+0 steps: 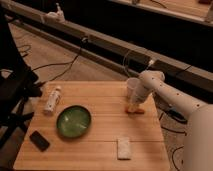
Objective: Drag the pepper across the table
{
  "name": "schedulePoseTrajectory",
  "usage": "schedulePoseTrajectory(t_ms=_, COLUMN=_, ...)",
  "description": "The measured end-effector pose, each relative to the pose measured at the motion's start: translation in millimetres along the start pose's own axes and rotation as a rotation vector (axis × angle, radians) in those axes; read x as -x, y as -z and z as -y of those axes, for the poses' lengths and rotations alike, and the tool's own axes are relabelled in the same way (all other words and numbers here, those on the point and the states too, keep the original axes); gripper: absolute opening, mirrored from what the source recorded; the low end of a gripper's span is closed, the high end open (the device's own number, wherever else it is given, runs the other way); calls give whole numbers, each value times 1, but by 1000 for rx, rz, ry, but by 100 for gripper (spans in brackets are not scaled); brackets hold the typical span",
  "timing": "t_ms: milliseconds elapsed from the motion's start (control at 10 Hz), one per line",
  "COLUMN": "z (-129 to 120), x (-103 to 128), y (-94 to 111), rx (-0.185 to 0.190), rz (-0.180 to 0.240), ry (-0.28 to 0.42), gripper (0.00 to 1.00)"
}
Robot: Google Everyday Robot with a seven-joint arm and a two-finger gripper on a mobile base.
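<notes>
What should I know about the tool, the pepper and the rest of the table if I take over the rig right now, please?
Tool: down at the table surface near its right edge, directly on the pepper.
Pepper: lies flat on the right side of the table, well right of the green bowl.
Other items: white bottle at the left, black phone at the front left corner, white packet at the front.
Done: pepper contacted and lying close to the right edge.
Left: finish the drag, then lift the tool clear.
</notes>
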Motion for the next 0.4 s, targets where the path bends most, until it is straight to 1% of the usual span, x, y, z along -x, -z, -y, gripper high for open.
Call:
schedulePoseTrajectory(t_ms=200, z=8, x=-15, y=8, rx=-3, rz=3, ry=-52, gripper=0)
schedulePoseTrajectory(t_ms=300, z=10, x=-22, y=10, rx=3, rz=7, ry=-77, gripper=2)
schedulePoseTrajectory(t_ms=400, z=9, x=-26, y=12, rx=18, rz=15, ry=-102, gripper=5)
